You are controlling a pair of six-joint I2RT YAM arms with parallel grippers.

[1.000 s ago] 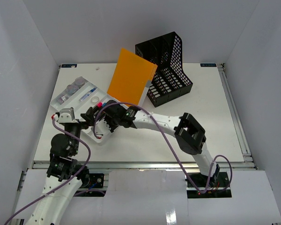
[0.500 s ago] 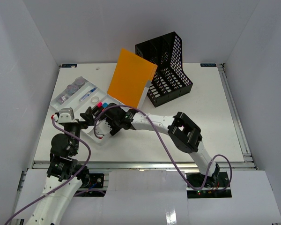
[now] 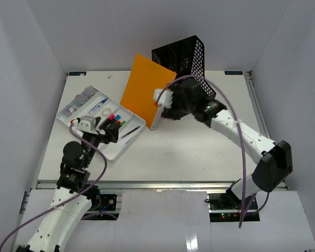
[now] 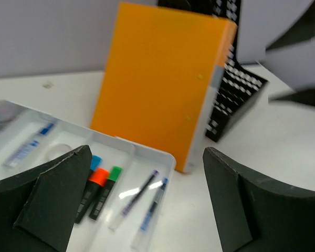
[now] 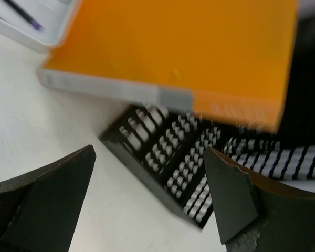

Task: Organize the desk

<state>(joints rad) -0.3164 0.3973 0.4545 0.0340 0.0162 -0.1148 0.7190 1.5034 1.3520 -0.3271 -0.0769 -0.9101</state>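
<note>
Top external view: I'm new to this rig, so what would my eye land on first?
The tall orange folder standing at the desk's centre back, before a black mesh file rack. Next, the white tray of markers at the left, beneath the open left gripper.

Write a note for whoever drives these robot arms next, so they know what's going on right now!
Left end effector: open and empty, hovering over the white tray.
Right end effector: open and empty, close to the orange folder.
Things: markers and pens lie in the tray's compartments. The folder stands tilted on the desk in front of the black file rack, not inside it.
Done: the writing things look sorted.
Left: probably putting the folder into the rack; the right arm is best placed for that.
</note>
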